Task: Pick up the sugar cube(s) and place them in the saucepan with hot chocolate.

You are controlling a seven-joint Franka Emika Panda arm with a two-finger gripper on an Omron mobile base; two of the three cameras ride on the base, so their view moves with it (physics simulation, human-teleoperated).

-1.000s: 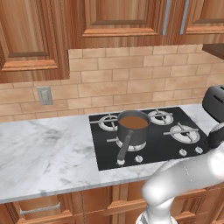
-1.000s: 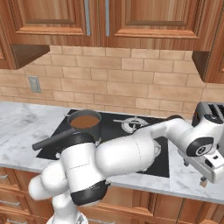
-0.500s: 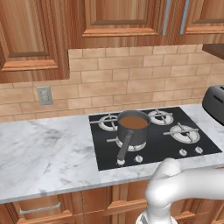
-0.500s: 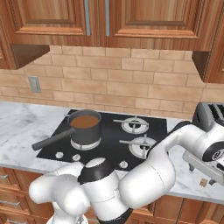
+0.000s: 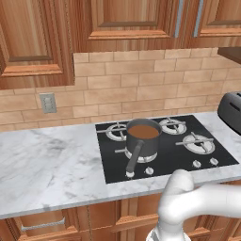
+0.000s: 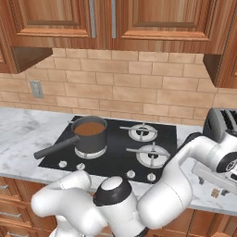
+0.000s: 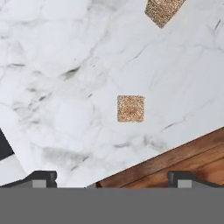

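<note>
Two brown speckled sugar cubes lie on the white marble counter in the hand view, one sugar cube [image 7: 130,108] at the middle and a second cube [image 7: 163,11] at the top edge. My gripper [image 7: 113,179] hovers above them, open, its fingertips [image 7: 41,178] wide apart with nothing between. From the right base view a sugar cube [image 6: 215,193] lies near the counter's front edge, under my hand, right of the cooktop. The saucepan [image 5: 142,136] [image 6: 90,134], dark grey with brown liquid, stands on the front left burner, handle toward the front.
A dark toaster [image 6: 224,125] [image 5: 231,110] stands on the counter behind my hand, right of the black cooktop [image 6: 115,155]. The counter's front edge and wood cabinet front [image 7: 192,157] lie close to the cubes. Wall cabinets hang above.
The arm has swung further right and lower; in the left base view its forearm has dropped toward the bottom. The hand has come down over the counter by the toaster. Saucepan unmoved.
</note>
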